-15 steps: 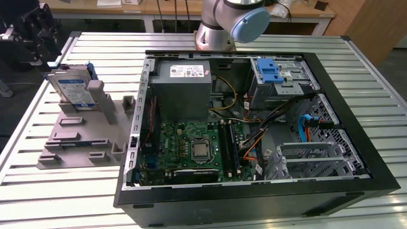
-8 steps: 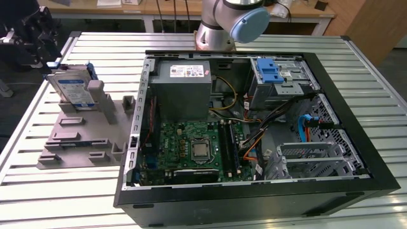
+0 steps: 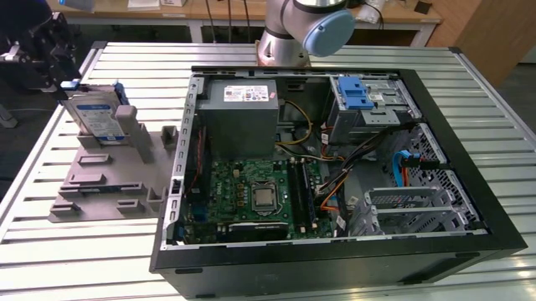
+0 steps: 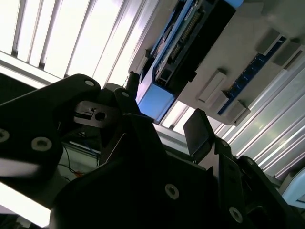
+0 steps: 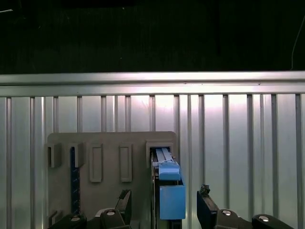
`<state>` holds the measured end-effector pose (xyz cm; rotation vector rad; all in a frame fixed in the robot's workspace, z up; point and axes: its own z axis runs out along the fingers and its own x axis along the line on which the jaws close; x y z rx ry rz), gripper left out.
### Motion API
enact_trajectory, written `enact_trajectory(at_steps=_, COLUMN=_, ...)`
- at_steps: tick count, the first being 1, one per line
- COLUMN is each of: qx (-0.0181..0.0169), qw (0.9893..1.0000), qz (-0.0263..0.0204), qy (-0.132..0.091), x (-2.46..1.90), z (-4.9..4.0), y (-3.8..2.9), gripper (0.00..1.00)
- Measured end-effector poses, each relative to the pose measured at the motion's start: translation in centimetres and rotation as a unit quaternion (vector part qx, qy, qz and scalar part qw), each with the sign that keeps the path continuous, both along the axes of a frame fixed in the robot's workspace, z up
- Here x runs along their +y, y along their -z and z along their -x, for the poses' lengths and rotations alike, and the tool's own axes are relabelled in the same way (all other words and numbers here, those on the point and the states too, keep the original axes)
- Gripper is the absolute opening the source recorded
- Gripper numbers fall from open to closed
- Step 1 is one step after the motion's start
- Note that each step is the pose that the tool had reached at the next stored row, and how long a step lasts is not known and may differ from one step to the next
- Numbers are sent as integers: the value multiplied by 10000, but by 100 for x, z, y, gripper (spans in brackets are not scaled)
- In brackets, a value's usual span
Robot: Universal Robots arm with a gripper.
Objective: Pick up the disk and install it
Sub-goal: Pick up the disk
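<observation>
Disk [image 3: 94, 118] stood on edge in the grey holder [image 3: 105, 172] on the counter [image 3: 75, 263], straddled by the gripper [image 5: 165, 202].
Fingers [image 5: 206, 210] are seen apart, unclamped; the disk is judged rigid, weighty and shock-sensitive, best gripped across its flat faces near the blue carrier frame.

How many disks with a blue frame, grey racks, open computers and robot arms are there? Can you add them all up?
disk with a blue frame: 1
grey rack: 1
open computer: 1
robot arm: 1
Total: 4
</observation>
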<state>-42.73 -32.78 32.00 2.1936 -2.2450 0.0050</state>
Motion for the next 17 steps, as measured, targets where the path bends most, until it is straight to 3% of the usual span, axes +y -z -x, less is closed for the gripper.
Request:
enact_trajectory(at_steps=7, qx=5, qw=10000, qz=0, qy=0, x=0, z=6, y=100, gripper=65)
enact_trajectory(at_steps=10, qx=6, qw=10000, qz=1, qy=0, x=0, z=7, y=103, gripper=63)
enact_trajectory(at_steps=13, qx=5, qw=10000, qz=0, qy=0, x=0, z=7, y=107, gripper=51)
enact_trajectory(at_steps=17, qx=4, qw=10000, qz=0, qy=0, x=0, z=7, y=139, gripper=51)
